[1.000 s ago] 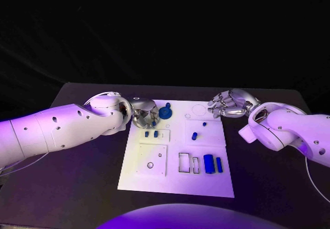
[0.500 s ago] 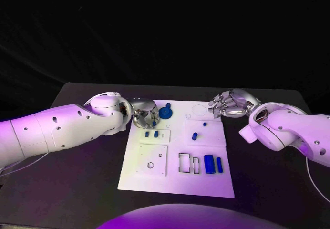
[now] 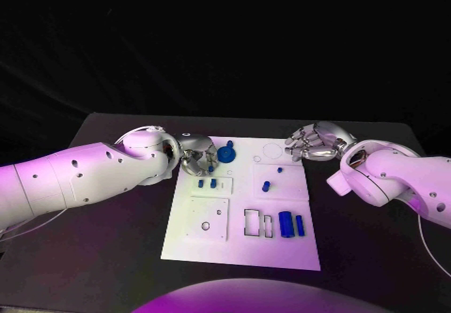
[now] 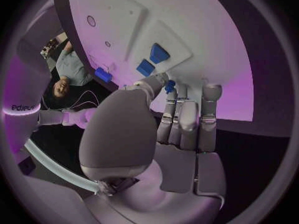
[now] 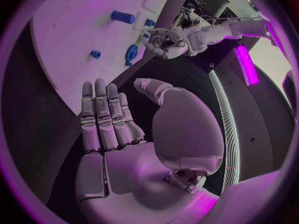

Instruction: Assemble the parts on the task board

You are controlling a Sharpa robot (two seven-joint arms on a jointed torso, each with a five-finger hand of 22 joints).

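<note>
The white task board lies in the middle of the black table. At its far left corner my left hand hovers part open over a small blue part on the board, holding nothing. A large round blue part stands beside that hand. Two small blue parts sit in a raised plate below it. My right hand hovers at the board's far right corner, fingers apart and holding nothing.
More blue parts are on the board: two small ones near the middle, a thick cylinder and a thin bar toward the front. Beside them are empty rectangular slots. Bare black table surrounds the board.
</note>
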